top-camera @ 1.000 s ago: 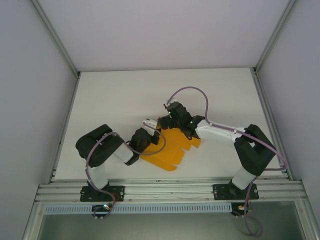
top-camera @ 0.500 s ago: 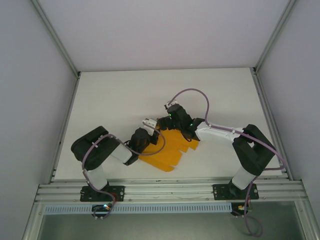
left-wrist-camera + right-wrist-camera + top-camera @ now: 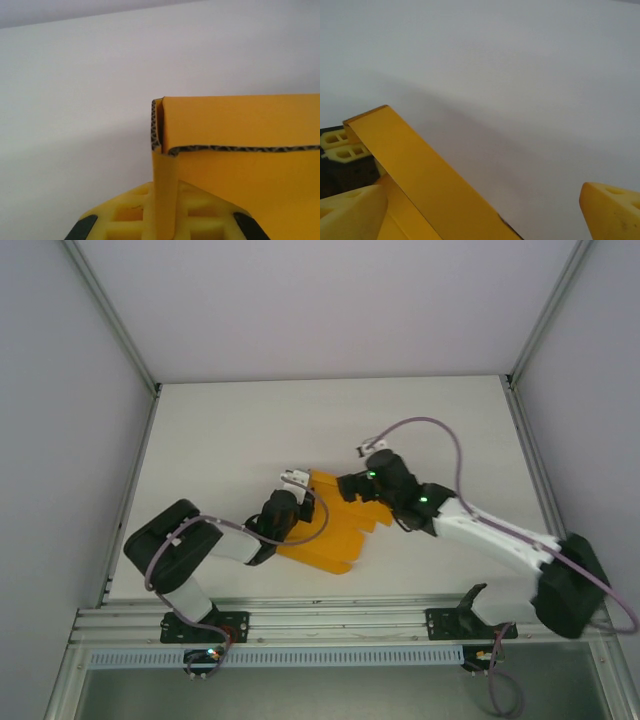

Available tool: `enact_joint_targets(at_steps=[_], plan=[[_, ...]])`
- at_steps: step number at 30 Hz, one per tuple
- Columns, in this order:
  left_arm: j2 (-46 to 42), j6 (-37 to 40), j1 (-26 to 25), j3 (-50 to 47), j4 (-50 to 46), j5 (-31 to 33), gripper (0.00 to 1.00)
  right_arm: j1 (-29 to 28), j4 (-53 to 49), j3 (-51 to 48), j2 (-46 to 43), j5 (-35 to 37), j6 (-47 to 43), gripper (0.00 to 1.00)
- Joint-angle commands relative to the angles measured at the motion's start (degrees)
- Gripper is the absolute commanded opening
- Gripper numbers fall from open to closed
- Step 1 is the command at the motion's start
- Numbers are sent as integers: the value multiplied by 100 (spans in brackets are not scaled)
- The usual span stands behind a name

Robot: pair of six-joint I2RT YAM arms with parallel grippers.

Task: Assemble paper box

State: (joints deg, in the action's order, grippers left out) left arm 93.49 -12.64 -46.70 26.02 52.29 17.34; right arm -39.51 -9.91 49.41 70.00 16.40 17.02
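The left gripper [image 3: 162, 220] is clenched on a thin upright flap [image 3: 161, 185] of the box [image 3: 335, 530], with the card pinched between its yellow fingers [image 3: 125, 217]. Just above the grip, the flap meets a folded-over edge of the box, where the corrugated cut edge shows.

The right gripper [image 3: 479, 192] is released, its fingers [image 3: 350, 210] spread wide. One finger is just beside a raised orange strip of the box; whether it touches cannot be told. The other finger stands well apart, over bare table [image 3: 520, 75].

From above, the box is a mostly flat orange-yellow sheet with notched flaps. It lies on the white table, a little nearer the arms than the centre. The left gripper holds its left side and the right gripper is at its far edge. Both arms reach inward toward it.
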Motion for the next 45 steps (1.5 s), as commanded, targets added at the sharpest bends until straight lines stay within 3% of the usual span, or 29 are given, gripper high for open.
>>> enact_joint_targets(at_steps=[1, 4, 7, 14, 20, 23, 27, 30, 33, 38, 42, 45], plan=[[-605, -920, 331, 27, -484, -497, 0, 324, -534, -681, -1063, -818, 428, 100], [-1087, -1436, 691, 64, -927, -1222, 0, 656, -224, -1471, -2139, -1499, 570, 100], [-1468, -1458, 771, 55, -1127, -1628, 0, 1097, 265, -1889, -2712, -2308, 565, 100], [-1907, -1366, 759, 327, -1905, -1980, 0, 1198, 746, -1197, -1975, -2925, 95, 87], [-2018, -1461, 762, 365, -2058, -1854, 0, 1196, 703, -782, -1182, -3474, 99, 59], [-1988, -1439, 759, 414, -2183, -1624, 0, 1164, 1004, -840, -1014, -3635, 266, 39], [-1912, -1365, 764, 430, -2262, -1156, 0, 980, 938, -750, -731, -3578, 460, 19], [-1834, -1134, 752, 527, -2543, -688, 0, 841, 814, -664, -673, -3085, 452, 0], [-1609, -426, 680, 677, -3095, 265, 0, 821, 510, -485, -805, -2648, 416, 0], [-1305, -430, 713, 1060, -4319, 2145, 0, 804, 106, -275, -995, -2263, 241, 0], [-1192, -1012, 596, 1300, -4941, 3365, 0, 787, 142, -295, -1032, -2195, 267, 0], [-934, -1624, 484, 1859, -6115, 4397, 0, 777, 279, -326, -1041, -2197, 272, 0]])
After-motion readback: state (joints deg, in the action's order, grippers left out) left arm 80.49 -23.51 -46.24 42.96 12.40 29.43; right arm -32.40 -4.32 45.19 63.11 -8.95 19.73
